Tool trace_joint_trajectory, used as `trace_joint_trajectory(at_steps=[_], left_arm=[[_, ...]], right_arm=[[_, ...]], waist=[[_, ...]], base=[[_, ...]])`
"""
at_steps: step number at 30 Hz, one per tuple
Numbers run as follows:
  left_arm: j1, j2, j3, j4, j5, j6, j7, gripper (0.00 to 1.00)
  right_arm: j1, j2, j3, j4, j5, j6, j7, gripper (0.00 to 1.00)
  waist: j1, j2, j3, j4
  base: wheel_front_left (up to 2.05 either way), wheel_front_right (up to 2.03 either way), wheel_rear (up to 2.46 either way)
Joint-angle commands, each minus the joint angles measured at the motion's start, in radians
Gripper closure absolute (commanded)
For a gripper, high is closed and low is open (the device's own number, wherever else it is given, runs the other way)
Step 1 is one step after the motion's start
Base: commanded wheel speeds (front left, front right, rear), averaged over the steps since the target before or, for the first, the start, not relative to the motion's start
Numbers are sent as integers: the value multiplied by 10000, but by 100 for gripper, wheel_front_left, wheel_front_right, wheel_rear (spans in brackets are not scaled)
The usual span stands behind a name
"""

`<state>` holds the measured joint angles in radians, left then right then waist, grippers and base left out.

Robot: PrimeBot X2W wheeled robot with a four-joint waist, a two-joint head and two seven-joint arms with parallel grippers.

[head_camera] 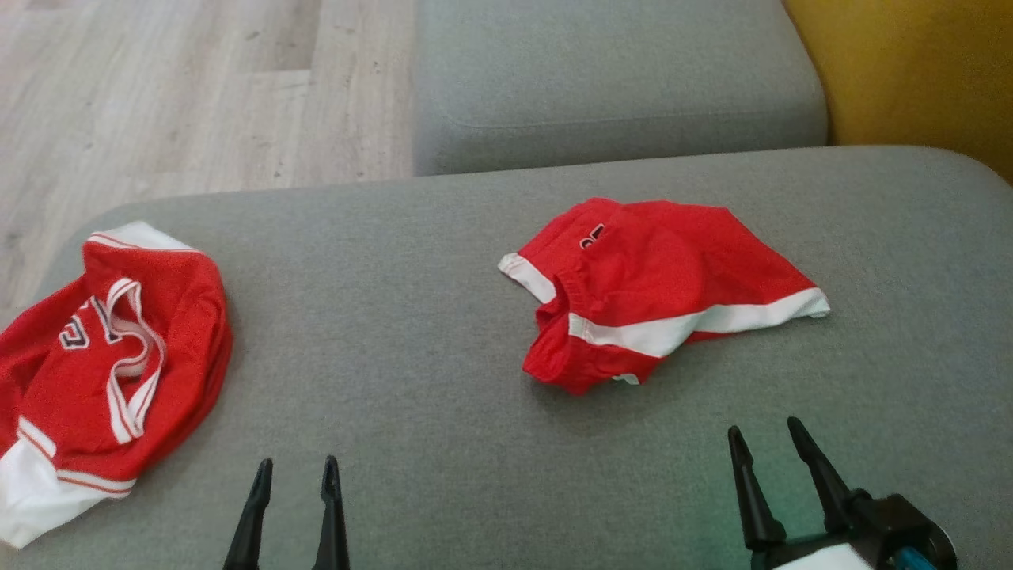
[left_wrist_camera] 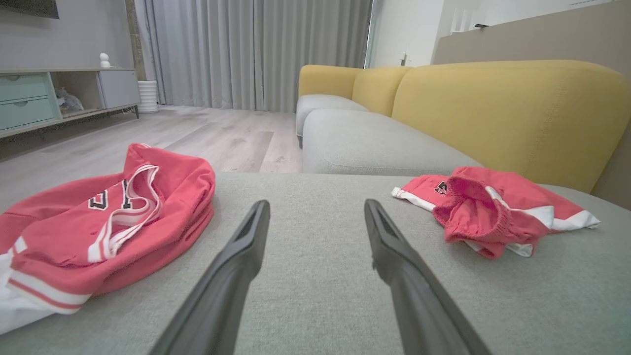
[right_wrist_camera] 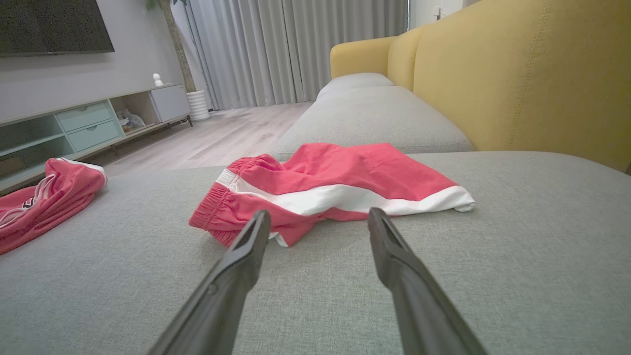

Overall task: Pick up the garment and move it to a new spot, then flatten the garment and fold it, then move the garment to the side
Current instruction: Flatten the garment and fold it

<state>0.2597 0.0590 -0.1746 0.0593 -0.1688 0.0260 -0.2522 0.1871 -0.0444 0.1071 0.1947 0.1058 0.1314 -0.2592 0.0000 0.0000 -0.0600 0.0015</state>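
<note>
The grey sofa seat (head_camera: 443, 261) takes up most of what is in front of me, a broad flat cushion with a second grey cushion (head_camera: 617, 79) butted against its far edge and the yellow backrest (head_camera: 910, 71) running along the robot's right. Beyond the seat's far left corner lies pale wooden floor (head_camera: 158, 95), and further back in the room hang long grey curtains (left_wrist_camera: 256, 49), with a low cabinet (left_wrist_camera: 49, 98) with pale green drawers along the wall.

On the seat's left end lies a red jersey (head_camera: 111, 348) with white trim and dark numerals, bunched in a loose heap, its white hem reaching the cushion's edge. Well apart from it, towards the middle-right of the seat, lie the red shorts (head_camera: 657, 285), crumpled. A white band crosses them, the elastic waist is gathered at the nearer left end, and one leg spreads flatter towards the backrest.

The right gripper (head_camera: 764, 427) hovers low over the cushion just short of the shorts, pointing at them, fingers spread apart and holding nothing. The left gripper (head_camera: 297, 463) sits between the two garments, aimed at bare fabric, its fingers likewise parted and empty.
</note>
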Motion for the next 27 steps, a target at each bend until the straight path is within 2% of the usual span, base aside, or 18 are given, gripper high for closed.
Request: trace_joint_trajectory(at_steps=[1, 5, 8, 11, 14, 16, 17, 21, 24, 27], left_arm=[[-623, -87, 192, -333, -51, -27, -95, 0], [-1094, -87, -104, -244, -144, -281, -95, 0], [-1688, -87, -529, 233, -494, -647, -95, 0], [-2501, -87, -1087, 861, -1262, -1002, 104, 0], [-3407, -87, -1637, 1131, -2664, -1230, 988, 0], [-3976, -87, -1862, 1175, -3860, -1265, 1604, 0], [-3976, -87, -1862, 1175, -3860, -1265, 1604, 0], [-4951, -87, -2328, 1383, -5473, -1242, 3146, 0], [-5494, -87, -2466, 1570, -6023, -1104, 4116, 0], [-5801, -87, -2379, 1677, -6769, -1035, 4649, 0]], right_arm=[[-583, -58, 273, -358, 37, -7, -26, 0], [-741, -58, 426, -456, -48, -7, -26, 0], [-875, -58, 526, -500, -144, -7, -26, 0], [-1021, -58, 681, -504, -322, -7, -26, 0], [-1169, -58, 717, -524, -430, -7, -26, 0], [-1230, -58, 725, -543, -491, -7, -26, 0], [-1230, -58, 725, -543, -491, -7, -26, 0], [-1366, -58, 785, -536, -615, -7, -26, 0], [-1462, -58, 804, -558, -689, -7, -26, 0], [-1521, -58, 820, -573, -714, -7, -26, 0]], waist=[[0, 0, 116, -135], [0, 0, 417, -517], [0, 0, 689, -865], [0, 0, 984, -1257], [0, 0, 1252, -1575], [0, 0, 1399, -1744], [0, 0, 1399, -1744], [0, 0, 1647, -2056], [0, 0, 1830, -2277], [0, 0, 1966, -2452]], base=[[0, 0, 0], [0, 0, 0], [0, 0, 0], [0, 0, 0], [0, 0, 0], [0, 0, 0], [0, 0, 0], [0, 0, 0], [0, 0, 0], [0, 0, 0]])
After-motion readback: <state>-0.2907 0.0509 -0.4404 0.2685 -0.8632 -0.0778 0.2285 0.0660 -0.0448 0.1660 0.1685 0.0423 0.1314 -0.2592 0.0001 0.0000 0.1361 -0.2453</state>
